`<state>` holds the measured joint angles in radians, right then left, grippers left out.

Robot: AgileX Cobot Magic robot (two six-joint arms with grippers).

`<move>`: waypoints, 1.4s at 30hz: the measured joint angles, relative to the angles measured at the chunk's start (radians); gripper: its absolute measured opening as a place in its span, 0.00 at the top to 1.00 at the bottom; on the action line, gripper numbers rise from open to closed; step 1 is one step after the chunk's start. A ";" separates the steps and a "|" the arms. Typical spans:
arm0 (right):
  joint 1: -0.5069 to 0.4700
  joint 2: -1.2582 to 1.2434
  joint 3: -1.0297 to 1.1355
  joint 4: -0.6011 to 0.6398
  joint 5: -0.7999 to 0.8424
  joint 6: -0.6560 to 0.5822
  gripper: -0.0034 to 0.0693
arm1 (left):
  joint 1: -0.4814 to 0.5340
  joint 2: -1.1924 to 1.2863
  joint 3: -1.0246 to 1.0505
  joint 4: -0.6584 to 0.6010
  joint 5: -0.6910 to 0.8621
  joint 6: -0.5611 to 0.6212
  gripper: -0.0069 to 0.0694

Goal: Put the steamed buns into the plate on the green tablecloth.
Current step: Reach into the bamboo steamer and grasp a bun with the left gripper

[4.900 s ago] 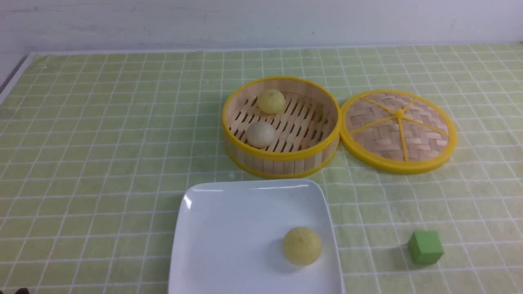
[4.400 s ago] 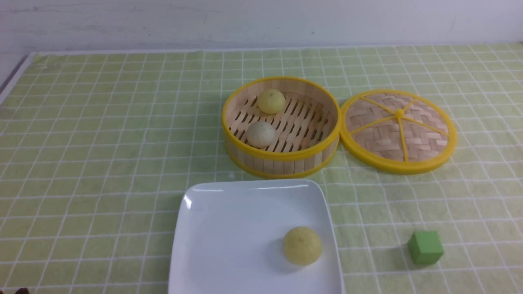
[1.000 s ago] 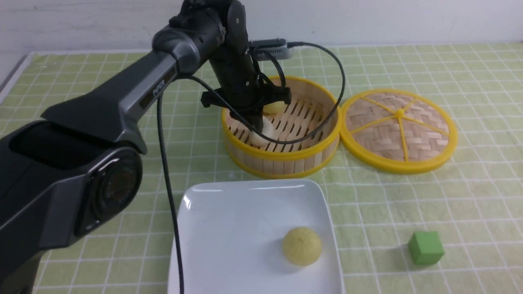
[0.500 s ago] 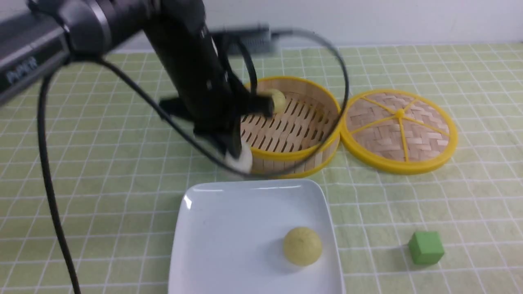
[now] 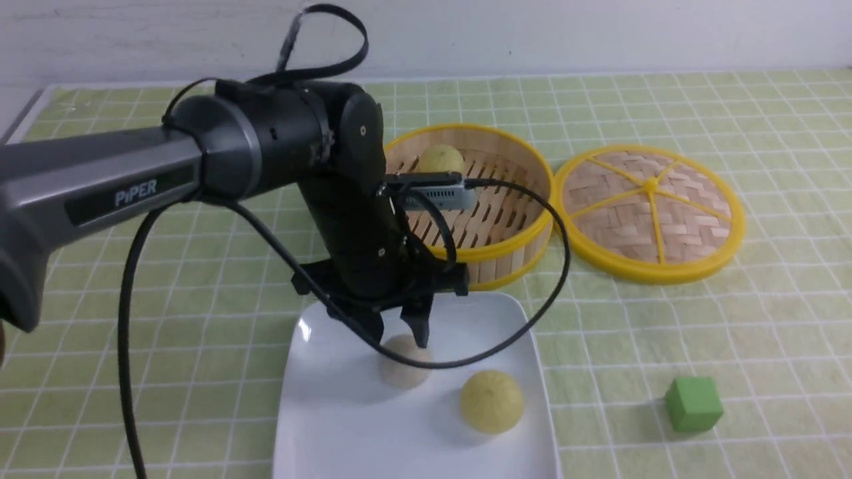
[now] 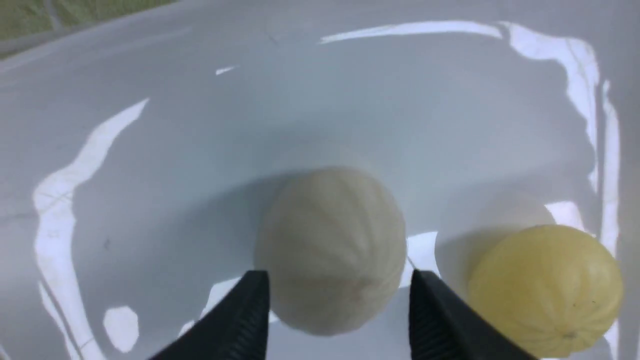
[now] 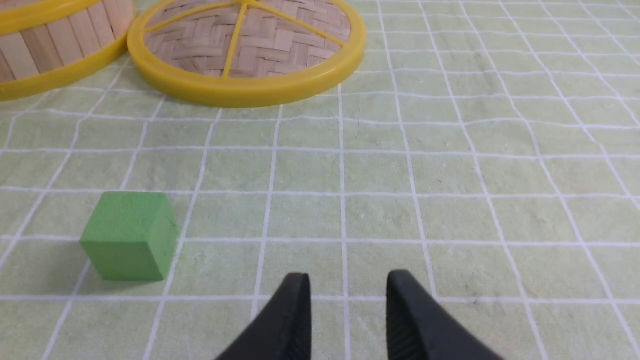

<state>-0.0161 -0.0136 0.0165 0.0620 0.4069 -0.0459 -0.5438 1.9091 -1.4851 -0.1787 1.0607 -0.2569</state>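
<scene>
The greyish-white steamed bun (image 5: 405,364) rests on the white square plate (image 5: 346,412) on the green tablecloth (image 5: 665,332). My left gripper (image 5: 398,339) stands over it. In the left wrist view the gripper (image 6: 337,285) flanks this bun (image 6: 330,240) with jaws open and a thin gap on one side. A pale yellow bun (image 5: 492,401) lies beside it on the plate and also shows in the left wrist view (image 6: 545,285). The other yellow bun (image 5: 440,159) lies in the bamboo steamer (image 5: 519,246). My right gripper (image 7: 347,285) is open and empty, low over the cloth.
The woven lid (image 5: 649,213) lies flat to the right of the steamer. A green cube (image 5: 693,403) sits on the cloth right of the plate, close to my right gripper in the right wrist view (image 7: 129,235). The left arm's cable loops over the plate.
My left arm came in, took the greyish-white bun out of the steamer and carried it toward me to the plate, where it now rests. The yellow buns have not moved.
</scene>
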 joint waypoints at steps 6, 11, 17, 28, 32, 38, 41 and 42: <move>0.000 0.000 0.000 0.000 0.000 0.000 0.62 | 0.053 0.030 -0.248 0.039 0.089 0.000 0.40; 0.000 0.000 0.000 0.000 0.000 0.000 0.62 | 0.092 0.160 -0.557 0.046 0.167 0.005 0.83; 0.000 0.000 0.000 0.000 0.000 0.000 0.62 | 0.108 0.375 -0.934 0.045 0.176 0.007 0.89; 0.000 0.000 0.000 0.000 0.000 0.000 0.62 | 0.109 0.639 -1.159 0.047 0.144 0.001 0.38; 0.000 0.000 0.000 0.000 0.000 0.000 0.62 | 0.109 0.678 -1.160 0.060 0.079 0.004 0.26; 0.000 0.000 0.000 0.000 0.000 0.000 0.62 | 0.105 0.710 -1.160 0.095 0.061 0.023 0.32; 0.000 0.000 0.000 0.000 0.000 0.000 0.62 | 0.100 0.722 -1.160 0.119 0.072 0.025 0.47; 0.000 0.000 0.000 0.000 0.000 0.000 0.62 | 0.100 0.722 -1.161 0.121 0.072 0.025 0.47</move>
<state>-0.0161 -0.0136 0.0165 0.0620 0.4069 -0.0459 -0.4441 2.6316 -2.6464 -0.0581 1.1330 -0.2314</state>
